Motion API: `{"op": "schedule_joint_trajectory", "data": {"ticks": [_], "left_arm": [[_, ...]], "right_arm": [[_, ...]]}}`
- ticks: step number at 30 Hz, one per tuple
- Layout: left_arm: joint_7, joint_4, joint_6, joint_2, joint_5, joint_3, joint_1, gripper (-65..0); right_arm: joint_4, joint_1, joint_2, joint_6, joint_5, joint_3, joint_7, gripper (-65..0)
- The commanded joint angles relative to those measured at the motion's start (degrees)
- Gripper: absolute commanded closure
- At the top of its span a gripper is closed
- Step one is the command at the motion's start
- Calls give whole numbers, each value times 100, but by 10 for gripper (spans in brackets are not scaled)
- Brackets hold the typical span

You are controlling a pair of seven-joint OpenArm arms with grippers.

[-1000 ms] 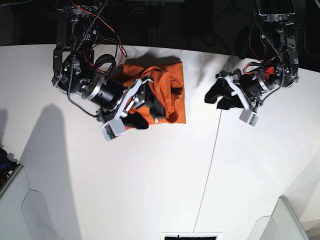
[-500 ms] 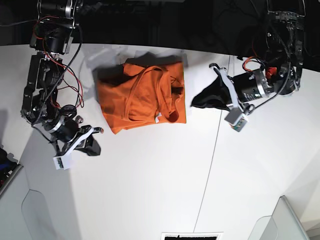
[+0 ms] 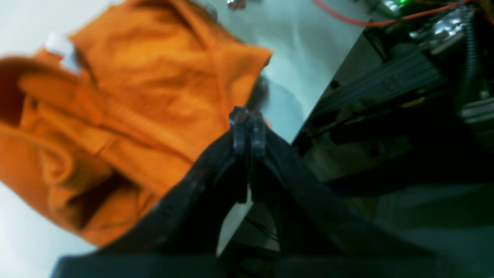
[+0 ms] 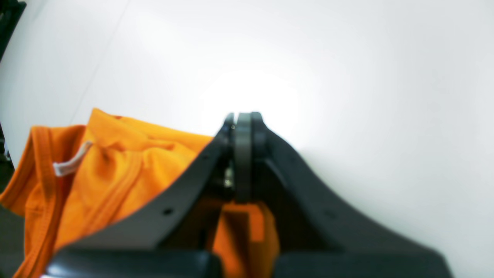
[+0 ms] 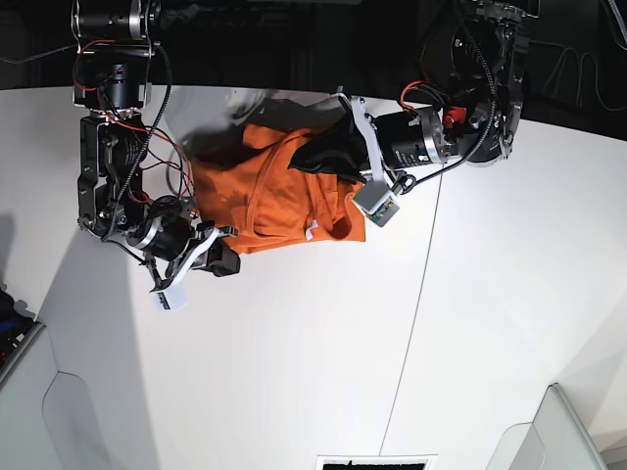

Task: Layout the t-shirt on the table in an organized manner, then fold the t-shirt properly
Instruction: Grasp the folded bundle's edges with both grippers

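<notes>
The bright orange t-shirt lies crumpled and partly folded on the white table, near its back edge. Its small white tag shows at the collar. My left gripper is shut and sits over the shirt's upper right part. In the left wrist view the fingertips are pressed together beside the shirt, with no cloth visibly between them. My right gripper is shut at the shirt's lower left corner. In the right wrist view its tips are over bare table, with the shirt under and left of the fingers.
A thin dark seam crosses the table right of the shirt. Grey bins stand at the front left and front right corners. A dark frame with cables lies beyond the table's back edge.
My left gripper has swung left from beside the shirt to over its upper right part. My right gripper has moved right, up to the shirt's lower left corner. The shirt lies much as before.
</notes>
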Motion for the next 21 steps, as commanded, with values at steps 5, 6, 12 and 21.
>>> {"op": "schedule_joint_trajectory", "data": {"ticks": [5, 6, 12, 21], "left_arm": [[-236, -621, -52, 11, 208, -13, -48, 0], [-238, -715, -52, 9, 356, -13, -48, 0], [-584, -942, -52, -238, 1108, -17, -184, 0], [-728, -1414, -52, -603, 1541, -17, -1296, 0]], "right_arm": [[90, 151, 15, 70, 109, -13, 114, 0], [90, 151, 15, 72, 109, -13, 70, 0], [114, 68, 35, 74, 278, -13, -385, 0], [1300, -940, 203, 83, 807, -9, -487, 0]]}}
